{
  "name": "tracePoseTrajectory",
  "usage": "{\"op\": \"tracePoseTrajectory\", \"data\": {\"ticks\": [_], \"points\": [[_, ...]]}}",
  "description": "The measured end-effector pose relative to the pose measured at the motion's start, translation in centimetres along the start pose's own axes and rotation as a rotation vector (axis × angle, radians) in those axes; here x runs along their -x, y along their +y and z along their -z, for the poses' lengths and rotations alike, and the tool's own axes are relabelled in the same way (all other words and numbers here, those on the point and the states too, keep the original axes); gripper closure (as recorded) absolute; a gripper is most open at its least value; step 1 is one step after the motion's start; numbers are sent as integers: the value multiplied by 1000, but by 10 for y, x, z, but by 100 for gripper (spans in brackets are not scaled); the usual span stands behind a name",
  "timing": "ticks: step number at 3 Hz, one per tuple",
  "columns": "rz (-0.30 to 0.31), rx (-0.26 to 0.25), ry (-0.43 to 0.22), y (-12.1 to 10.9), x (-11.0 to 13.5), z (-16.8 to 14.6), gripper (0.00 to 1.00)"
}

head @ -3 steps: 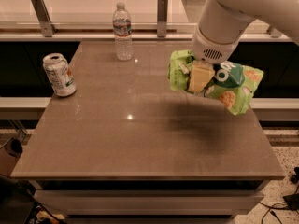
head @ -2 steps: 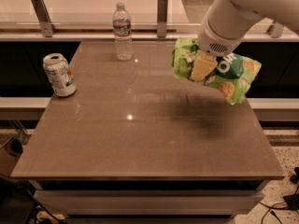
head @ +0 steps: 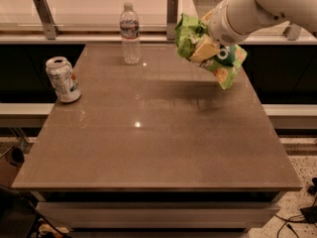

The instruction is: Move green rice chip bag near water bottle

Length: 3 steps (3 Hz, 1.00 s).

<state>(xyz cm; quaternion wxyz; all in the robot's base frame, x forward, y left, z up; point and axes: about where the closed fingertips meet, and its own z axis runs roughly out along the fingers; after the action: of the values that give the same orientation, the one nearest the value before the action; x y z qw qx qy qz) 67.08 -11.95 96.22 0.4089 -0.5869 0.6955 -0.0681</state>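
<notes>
My gripper [head: 205, 48] is shut on the green rice chip bag [head: 220, 63], a crinkly light-green bag with a dark oval logo. It holds the bag in the air above the table's far right part. The water bottle [head: 130, 33], clear with a white cap, stands upright at the table's far edge, left of the bag and apart from it. The white arm comes in from the upper right.
A dented white-green soda can [head: 62, 79] stands near the left edge of the brown table [head: 148, 148]. Metal posts [head: 44, 16] and a rail run behind the table. Cables lie on the floor at the lower right.
The gripper has carried the bag up and toward the far edge, a little closer to the water bottle. The bottle and can have not moved.
</notes>
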Motion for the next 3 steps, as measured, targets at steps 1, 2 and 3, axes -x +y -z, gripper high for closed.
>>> {"op": "tracePoseTrajectory", "data": {"ticks": [1,2,3], "points": [[-4,-16,-108,-23,11,-25,100],[-7,-4,-132,-37,25,-48,100],[-29,8,-80,-44,31,-67,100]]}}
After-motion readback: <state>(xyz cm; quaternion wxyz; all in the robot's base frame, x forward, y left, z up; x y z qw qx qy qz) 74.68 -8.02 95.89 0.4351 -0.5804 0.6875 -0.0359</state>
